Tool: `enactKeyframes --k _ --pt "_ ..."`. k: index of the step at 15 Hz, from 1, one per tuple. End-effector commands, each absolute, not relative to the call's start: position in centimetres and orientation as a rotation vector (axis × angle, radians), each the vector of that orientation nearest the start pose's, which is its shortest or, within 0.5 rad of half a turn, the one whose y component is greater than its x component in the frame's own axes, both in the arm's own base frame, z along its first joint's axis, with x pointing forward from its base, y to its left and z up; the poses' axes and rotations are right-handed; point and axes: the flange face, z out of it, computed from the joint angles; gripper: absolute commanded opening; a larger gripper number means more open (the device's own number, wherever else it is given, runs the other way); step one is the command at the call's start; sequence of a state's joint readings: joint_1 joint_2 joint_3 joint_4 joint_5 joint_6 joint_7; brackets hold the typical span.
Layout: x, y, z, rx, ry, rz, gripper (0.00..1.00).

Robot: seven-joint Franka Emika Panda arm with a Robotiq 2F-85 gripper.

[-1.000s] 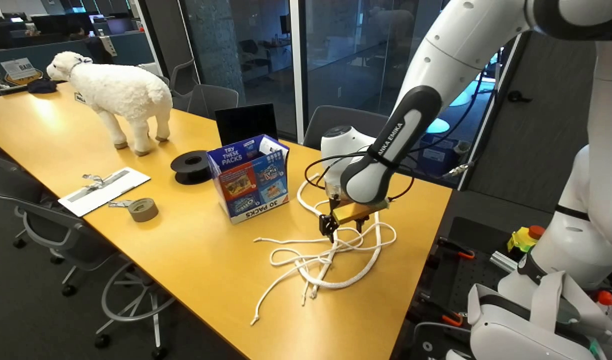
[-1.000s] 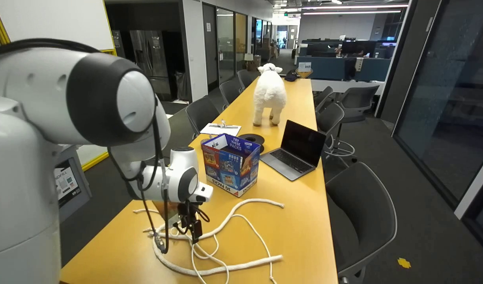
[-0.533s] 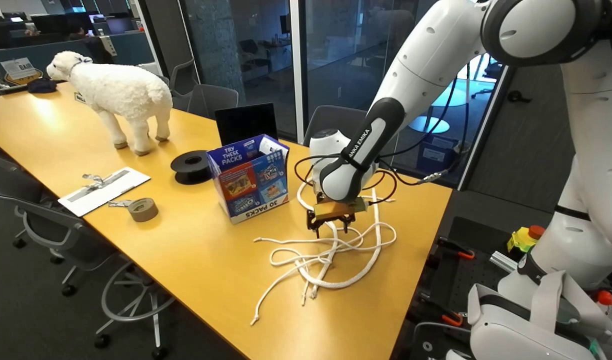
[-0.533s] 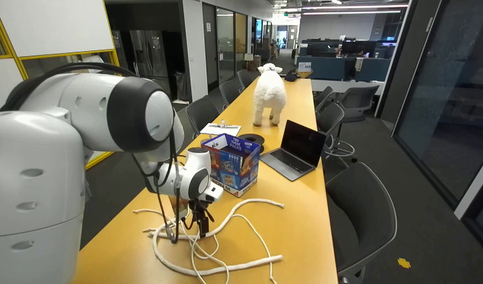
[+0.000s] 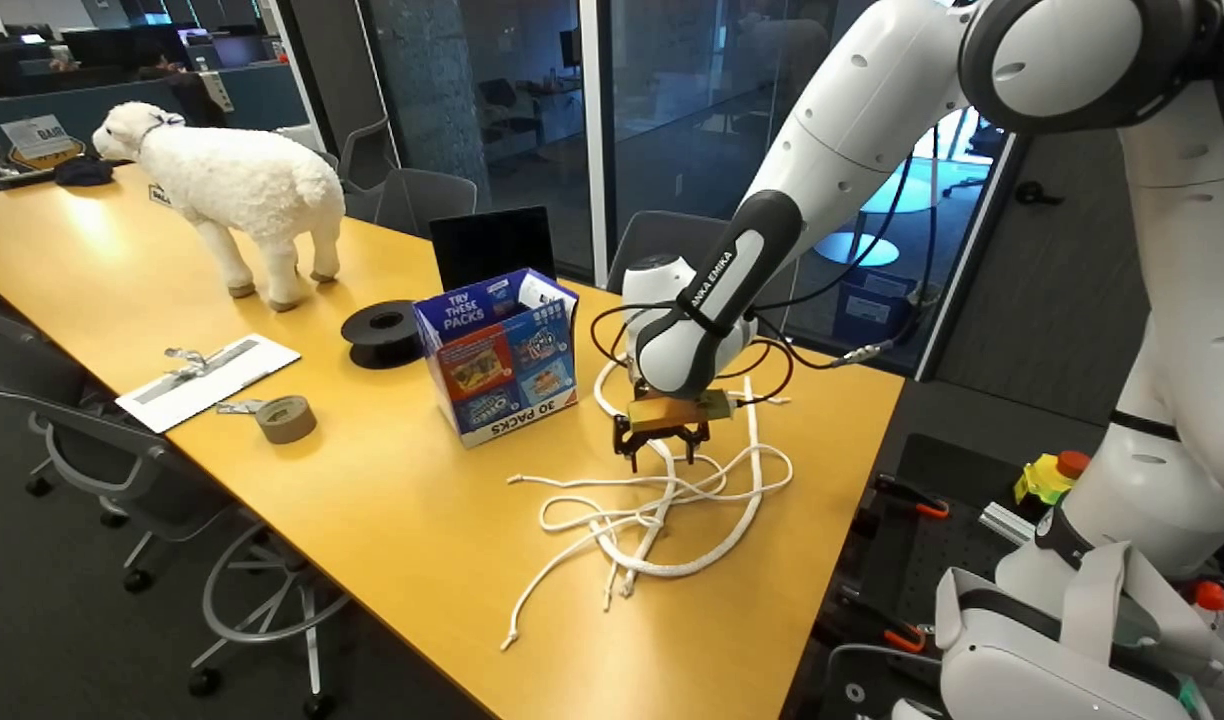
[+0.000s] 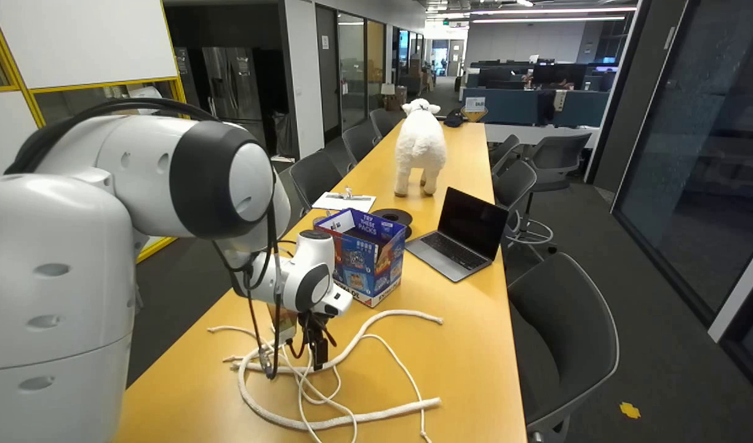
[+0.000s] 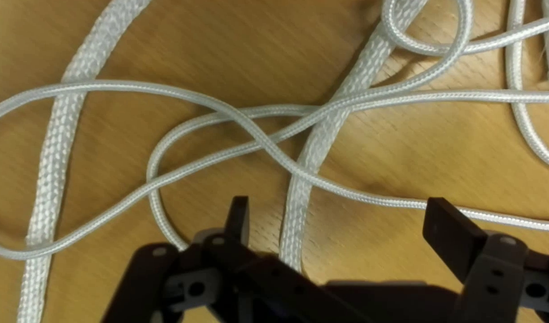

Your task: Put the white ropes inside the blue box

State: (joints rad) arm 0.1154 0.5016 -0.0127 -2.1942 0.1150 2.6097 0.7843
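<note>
The white ropes lie in a loose tangle on the table, two thick braided ropes and thinner cords. They show in both exterior views [image 5: 672,571] [image 6: 389,412] and up close in the wrist view [image 7: 297,215]. The blue box [image 5: 507,370] stands upright with its top open, and it also shows in an exterior view [image 6: 382,264]. My gripper [image 5: 662,462] is open and empty just above the ropes, apart from the box. In the wrist view its fingers [image 7: 339,215] are wide apart, with a thick rope stretch between them, below. My arm covers part of the ropes.
A laptop [image 6: 456,237] and a black spool [image 5: 384,335] stand beside the box. A tape roll [image 5: 287,420], a clipboard [image 5: 209,382] and a plush sheep [image 5: 237,190] are farther along the table. A chair [image 6: 564,344] stands at the table's side.
My arm has swung the gripper a little towards the box and turned it, mostly in the first half second. Since then it has hardly moved. The ropes and the box have not moved.
</note>
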Motion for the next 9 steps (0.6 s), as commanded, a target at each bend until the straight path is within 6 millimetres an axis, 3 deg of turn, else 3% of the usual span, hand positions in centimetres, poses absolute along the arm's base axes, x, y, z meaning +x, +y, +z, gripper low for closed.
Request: enactKeyframes --k 1,9 --pt "53.8 4.2 14.6 -2.882 1.158 0.131 1.0" --pt "52.9 2.8 13.3 -2.87 1.209 0.144 1.0"
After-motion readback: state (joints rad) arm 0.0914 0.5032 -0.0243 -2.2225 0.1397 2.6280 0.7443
